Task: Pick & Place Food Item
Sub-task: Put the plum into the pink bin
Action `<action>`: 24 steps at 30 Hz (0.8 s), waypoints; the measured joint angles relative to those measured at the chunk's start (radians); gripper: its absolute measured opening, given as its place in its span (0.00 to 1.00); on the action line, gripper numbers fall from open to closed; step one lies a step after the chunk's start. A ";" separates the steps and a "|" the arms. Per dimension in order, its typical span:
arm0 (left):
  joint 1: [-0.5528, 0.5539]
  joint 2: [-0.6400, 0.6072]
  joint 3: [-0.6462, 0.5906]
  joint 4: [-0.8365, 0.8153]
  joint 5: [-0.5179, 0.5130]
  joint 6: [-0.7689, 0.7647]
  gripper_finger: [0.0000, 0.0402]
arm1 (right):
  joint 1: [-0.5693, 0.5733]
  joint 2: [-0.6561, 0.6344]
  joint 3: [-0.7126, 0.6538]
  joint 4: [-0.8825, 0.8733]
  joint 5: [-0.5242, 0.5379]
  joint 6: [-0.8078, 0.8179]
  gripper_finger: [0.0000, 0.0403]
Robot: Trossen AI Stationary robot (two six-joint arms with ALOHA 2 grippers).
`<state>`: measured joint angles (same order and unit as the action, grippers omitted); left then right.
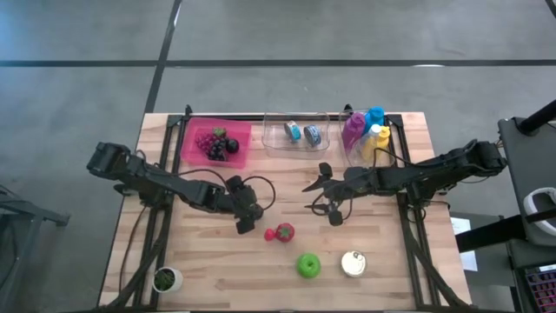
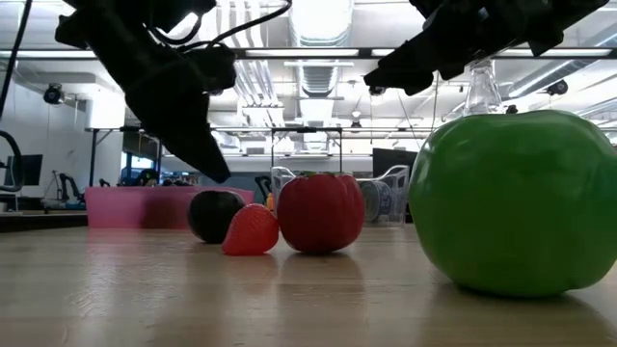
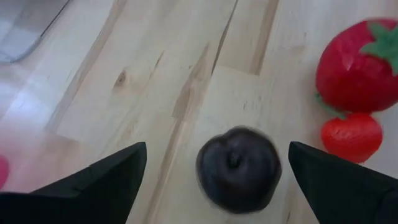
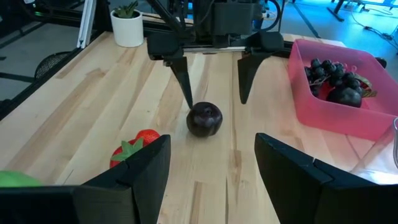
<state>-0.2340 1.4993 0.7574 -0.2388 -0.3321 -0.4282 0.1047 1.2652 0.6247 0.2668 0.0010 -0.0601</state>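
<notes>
plum (image 3: 237,168) beside strawberry (image 3: 352,137)

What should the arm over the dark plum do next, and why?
Probably close on it. The left gripper is open, with its fingers on either side of the dark plum, which sits on the table untouched. The pink bin of dark fruit looks like where it might go.

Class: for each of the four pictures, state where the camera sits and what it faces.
High: overhead, straight down; both arms, wooden table.
Low: table height, level; green apple near, arms overhead.
Left wrist: down past the open left gripper at the dark plum.
Right wrist: across the table past the right gripper.
Shared: the plum.
</notes>
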 joint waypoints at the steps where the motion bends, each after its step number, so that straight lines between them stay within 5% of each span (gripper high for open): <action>1: 0.000 0.006 -0.002 0.021 0.000 0.001 0.99 | 0.000 0.000 0.000 0.000 0.000 0.000 0.57; 24: 0.000 0.126 -0.010 0.062 0.012 -0.023 0.99 | 0.000 0.000 0.000 0.000 0.000 0.000 0.57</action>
<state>-0.2340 1.6250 0.7471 -0.1768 -0.3199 -0.4513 0.1043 1.2652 0.6247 0.2665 0.0013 -0.0601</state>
